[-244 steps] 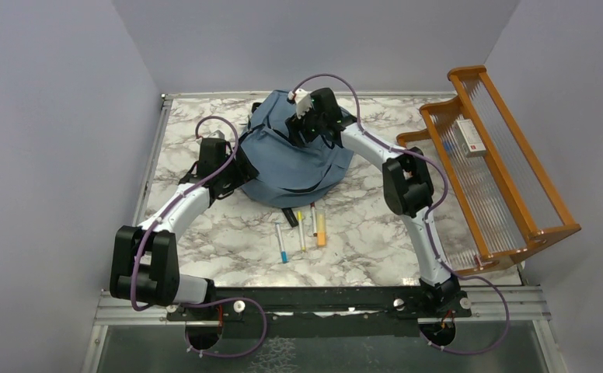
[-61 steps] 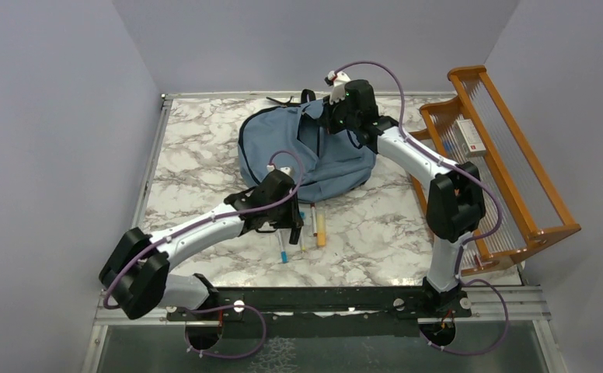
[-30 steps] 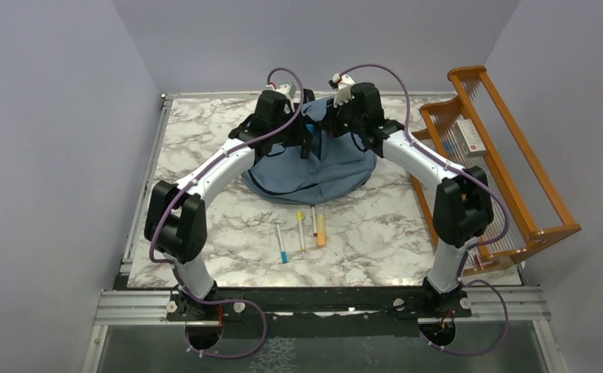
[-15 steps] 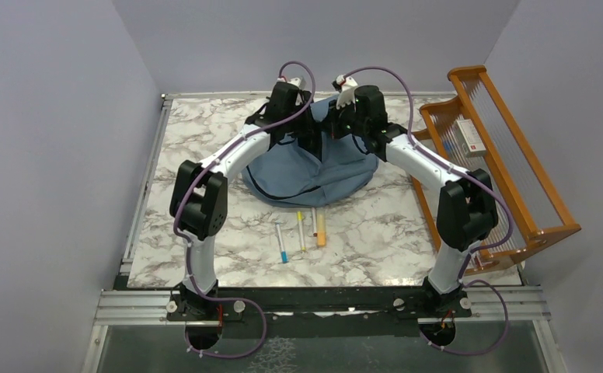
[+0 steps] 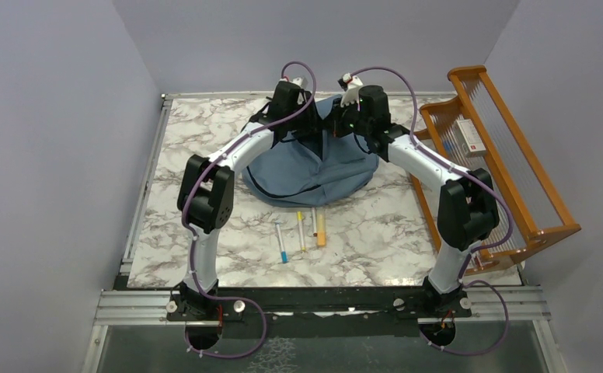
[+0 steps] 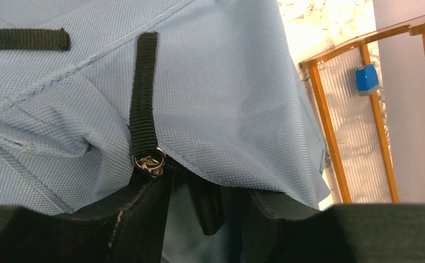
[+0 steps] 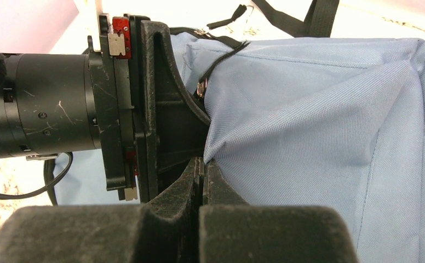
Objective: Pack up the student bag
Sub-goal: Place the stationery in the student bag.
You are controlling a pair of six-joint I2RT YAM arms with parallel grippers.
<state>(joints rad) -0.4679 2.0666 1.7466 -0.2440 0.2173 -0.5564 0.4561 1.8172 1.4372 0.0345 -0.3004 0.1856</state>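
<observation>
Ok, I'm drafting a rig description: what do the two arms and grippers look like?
The left arm and right arm have white tubular links between bulky black joint housings, with a purple cable looping along each. The left gripper and right gripper have matte black, grainy fingers; small red tabs sit on the left gripper's base.

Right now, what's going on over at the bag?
Both arms are at the top of the student bag, at the far side of the table. The right gripper is shut on a fold of its blue fabric, holding it up. The left gripper is right beside it, fingers apart by the zipper pull. Four pens lie on the table in front of the bag, not yet packed.
</observation>
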